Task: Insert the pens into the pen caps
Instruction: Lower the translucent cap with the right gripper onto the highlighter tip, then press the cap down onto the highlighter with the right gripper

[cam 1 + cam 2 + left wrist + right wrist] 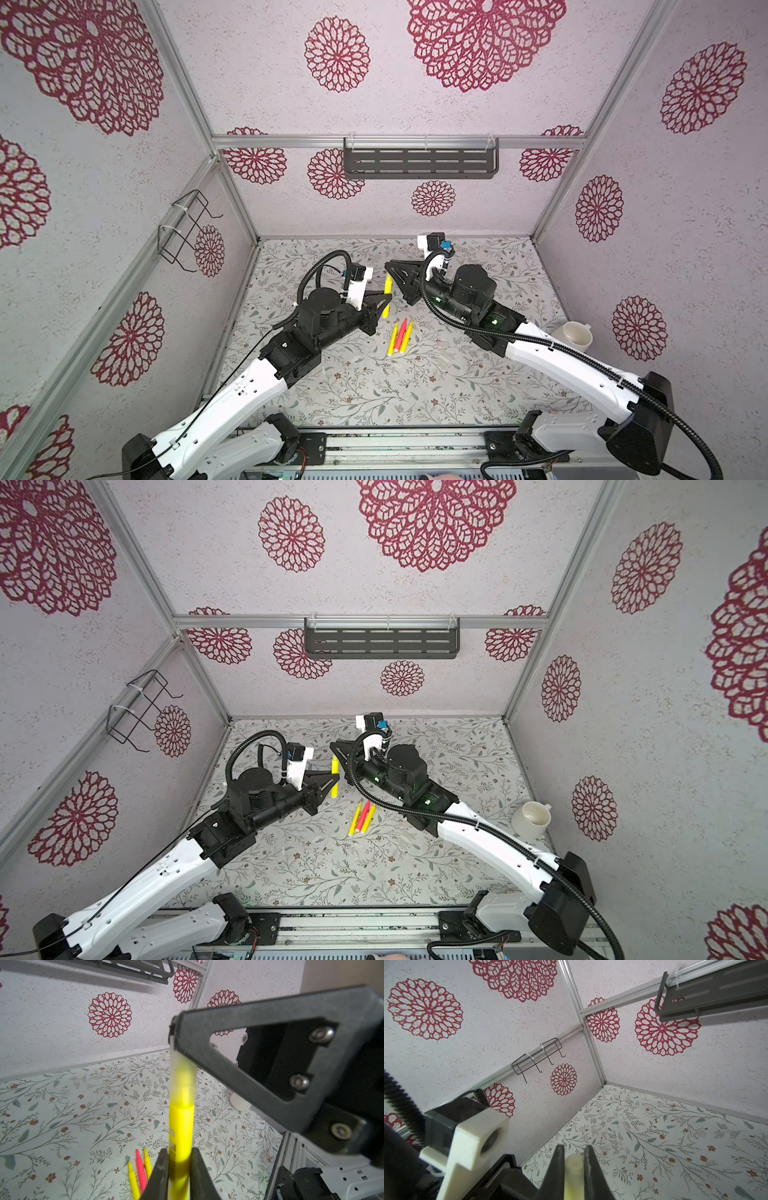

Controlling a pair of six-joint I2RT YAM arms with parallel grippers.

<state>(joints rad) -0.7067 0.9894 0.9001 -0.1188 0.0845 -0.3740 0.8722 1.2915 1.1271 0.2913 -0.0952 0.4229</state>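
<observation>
Gripping the thin bright yellow pen [181, 1126] tight in your left gripper [179, 1153], your right gripper [573, 1149] pinched closed on the clear plastic cap [182, 1082] over its tip, centre frame.

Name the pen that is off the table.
The yellow pen clamped in the left pincer, its tip inside a clear cap gripped by the right pincer. The other three, two yellow and one red-pink, lie together on the table.

3 pens [401, 337] crowd mid-table; cup [577, 336] at right edge; far table [511, 266] open.
</observation>
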